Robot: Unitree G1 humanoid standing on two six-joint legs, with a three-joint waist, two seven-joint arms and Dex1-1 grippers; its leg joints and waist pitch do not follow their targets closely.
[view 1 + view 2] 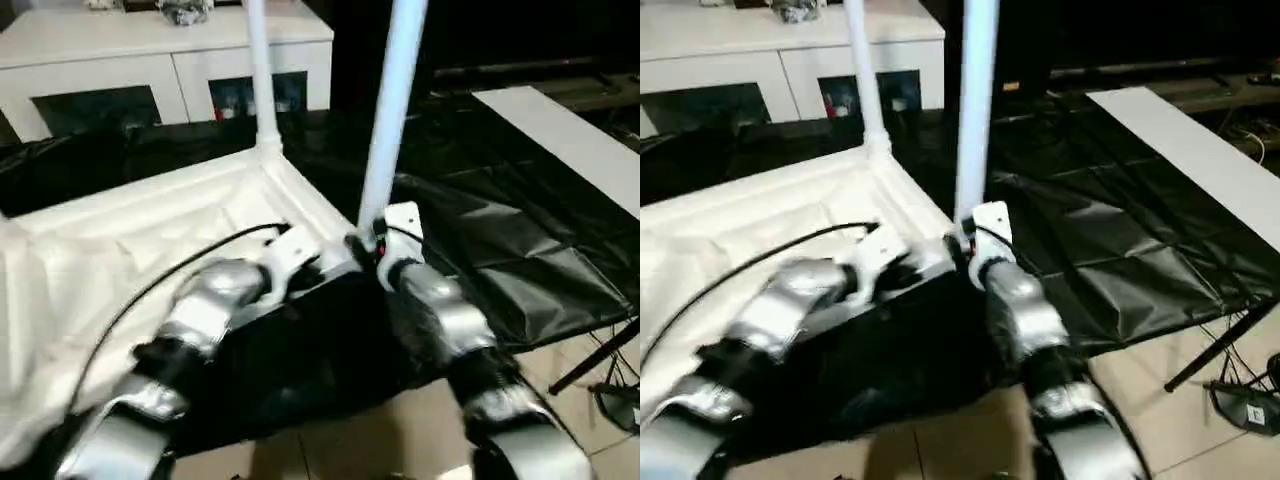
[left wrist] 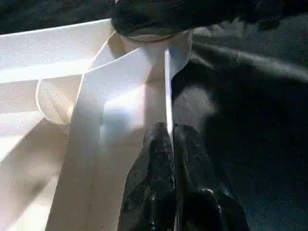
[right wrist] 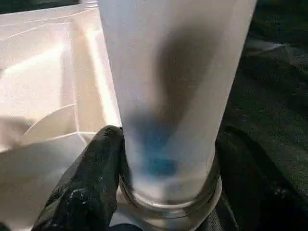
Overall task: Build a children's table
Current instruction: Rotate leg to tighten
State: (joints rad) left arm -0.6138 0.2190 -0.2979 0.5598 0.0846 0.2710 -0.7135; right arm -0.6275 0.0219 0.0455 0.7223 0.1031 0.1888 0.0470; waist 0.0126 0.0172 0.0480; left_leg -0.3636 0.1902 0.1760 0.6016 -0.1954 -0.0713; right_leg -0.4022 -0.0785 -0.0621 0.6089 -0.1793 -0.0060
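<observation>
The small white plastic children's table (image 1: 150, 230) is seen lying upside down on a black plastic sheet (image 1: 500, 240) spread over a raised table, its ribbed underside facing up. Two long round tapered white legs stand upright from it: the far leg (image 1: 260, 70) at the far corner and the near leg (image 1: 392, 110) at the corner closest to the robot's right arm.

The right pincer (image 3: 144, 192) is placed at the base of the near leg, one black finger (image 3: 91, 178) pressed against the leg just above its screw collar; the other finger is on the opposite side of the leg, so the pincer is seen grasping the near leg. The left pincer (image 2: 171, 139) is clenched, its two black fingertips pinched on the thin raised rim of the tabletop, just beside the same corner.

Behind the table a white cabinet with glass-fronted compartments (image 1: 150, 70) is seen; small coloured items are visible behind the glass but cannot be identified. A white flat board (image 1: 570, 140) lies on the sheet to the right, well apart from the table. Bare tiled floor (image 1: 400, 440) is seen at the near edge of the sheet, with a black stand leg and cables (image 1: 600, 370) at the right.
</observation>
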